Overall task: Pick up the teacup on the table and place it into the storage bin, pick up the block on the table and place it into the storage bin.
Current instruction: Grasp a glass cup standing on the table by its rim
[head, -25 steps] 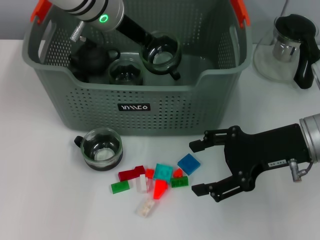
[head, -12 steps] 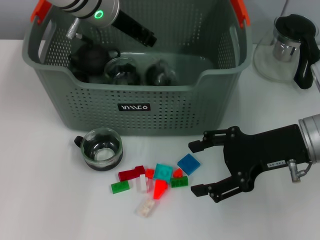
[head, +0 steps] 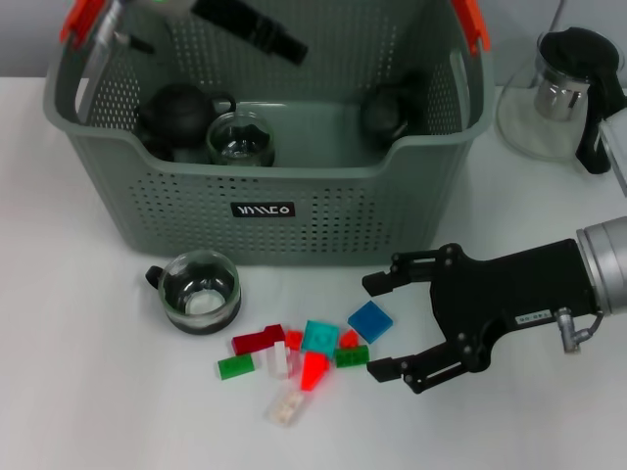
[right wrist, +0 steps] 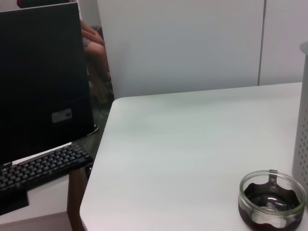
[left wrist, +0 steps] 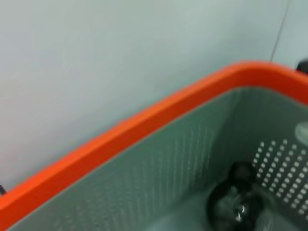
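1. Grey-green perforated plastic is forming the storage bin [head: 265, 211], which is sitting on the white bench [head: 78, 372] with orange handle ends at its upper corners.
2. Inside the storage bin, a glass teacup [head: 241, 142] is resting upright beside a dark round pot [head: 176, 116], and another dark cup [head: 390, 116] is lying toward the bin's right wall.
3. Just in front of the storage bin's left part, a second teacup [head: 200, 291] is standing on the bench.
4. In front of the storage bin's middle, a cluster of small blocks [head: 304, 357] is lying, with a blue block [head: 370, 320] at its right edge.
5. The right tool [head: 390, 328] is hanging low in front of the storage bin's right part, its fingers spread apart and empty, just beside the blue block.
6. The left tool [head: 250, 27] is raised over the storage bin's back left, its fingers apart.
7. Right of the storage bin, a glass teapot [head: 558, 98] is standing.
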